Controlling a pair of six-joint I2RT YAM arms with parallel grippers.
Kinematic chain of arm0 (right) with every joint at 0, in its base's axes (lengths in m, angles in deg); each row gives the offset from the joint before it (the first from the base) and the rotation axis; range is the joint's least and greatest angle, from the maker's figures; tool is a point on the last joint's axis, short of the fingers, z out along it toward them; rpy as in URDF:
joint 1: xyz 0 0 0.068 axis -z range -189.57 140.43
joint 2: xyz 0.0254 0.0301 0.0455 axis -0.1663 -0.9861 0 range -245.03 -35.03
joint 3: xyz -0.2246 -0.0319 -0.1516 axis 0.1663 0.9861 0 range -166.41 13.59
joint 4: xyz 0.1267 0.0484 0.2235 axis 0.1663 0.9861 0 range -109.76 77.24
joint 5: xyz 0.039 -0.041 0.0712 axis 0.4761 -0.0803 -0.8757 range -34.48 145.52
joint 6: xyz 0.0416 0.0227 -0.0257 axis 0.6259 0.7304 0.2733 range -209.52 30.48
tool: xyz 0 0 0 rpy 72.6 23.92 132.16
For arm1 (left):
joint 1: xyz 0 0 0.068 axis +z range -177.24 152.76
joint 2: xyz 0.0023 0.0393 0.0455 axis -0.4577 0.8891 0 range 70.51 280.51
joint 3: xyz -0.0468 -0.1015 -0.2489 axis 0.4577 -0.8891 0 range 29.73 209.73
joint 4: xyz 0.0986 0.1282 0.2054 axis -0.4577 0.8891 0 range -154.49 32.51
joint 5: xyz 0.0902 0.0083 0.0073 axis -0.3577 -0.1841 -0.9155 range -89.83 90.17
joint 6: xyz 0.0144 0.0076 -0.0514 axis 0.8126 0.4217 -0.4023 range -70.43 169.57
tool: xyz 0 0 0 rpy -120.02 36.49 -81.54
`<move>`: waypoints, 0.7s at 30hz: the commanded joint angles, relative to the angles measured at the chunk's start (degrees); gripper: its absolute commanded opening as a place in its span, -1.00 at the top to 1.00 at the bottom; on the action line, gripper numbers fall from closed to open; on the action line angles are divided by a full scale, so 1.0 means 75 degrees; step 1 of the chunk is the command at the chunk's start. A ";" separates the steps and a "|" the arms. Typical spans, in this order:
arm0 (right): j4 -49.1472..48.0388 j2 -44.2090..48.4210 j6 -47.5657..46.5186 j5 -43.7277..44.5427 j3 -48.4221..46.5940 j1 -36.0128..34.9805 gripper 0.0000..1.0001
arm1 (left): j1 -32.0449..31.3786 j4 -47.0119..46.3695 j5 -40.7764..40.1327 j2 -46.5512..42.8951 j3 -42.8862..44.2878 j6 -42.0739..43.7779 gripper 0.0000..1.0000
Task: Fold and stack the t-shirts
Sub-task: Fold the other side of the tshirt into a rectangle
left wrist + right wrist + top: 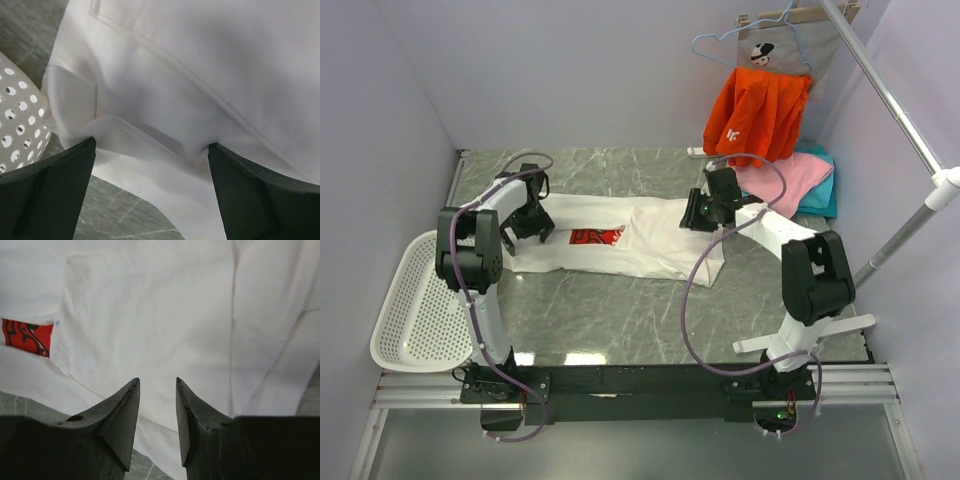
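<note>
The white t-shirt lies flat across the middle of the table, its red chest print partly covered by a folded flap. My left gripper is over the shirt's left end. In the left wrist view it is wide open, with both fingertips touching the white cloth. My right gripper is over the shirt's far right part. In the right wrist view it stands narrowly open above the cloth and holds nothing; the print shows at the left. The pink shirt lies on the teal one at the back right.
A white perforated basket sits at the table's left edge and also shows in the left wrist view. An orange garment hangs on a hanger at the back right. A slanted metal pole crosses the right side.
</note>
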 commanded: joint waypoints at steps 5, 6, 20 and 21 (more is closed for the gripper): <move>0.0355 0.0259 -0.0134 0.0338 -0.0240 -0.0034 0.15 | -0.0810 -0.0381 0.0150 -0.0366 0.1050 0.0536 -0.99; 0.0343 0.0177 -0.0076 0.0254 -0.0216 -0.0058 0.16 | -0.0927 -0.0496 0.0268 -0.0296 0.1202 0.0769 -0.99; 0.1174 -0.0866 0.0335 0.0873 -0.0590 -0.0409 0.16 | -0.1725 -0.1399 0.1218 0.0162 0.0421 0.0900 -0.99; 0.1419 -0.0960 0.0312 0.0932 -0.0811 -0.0456 0.16 | -0.1795 -0.1481 0.1265 0.0139 0.0071 0.0888 -0.99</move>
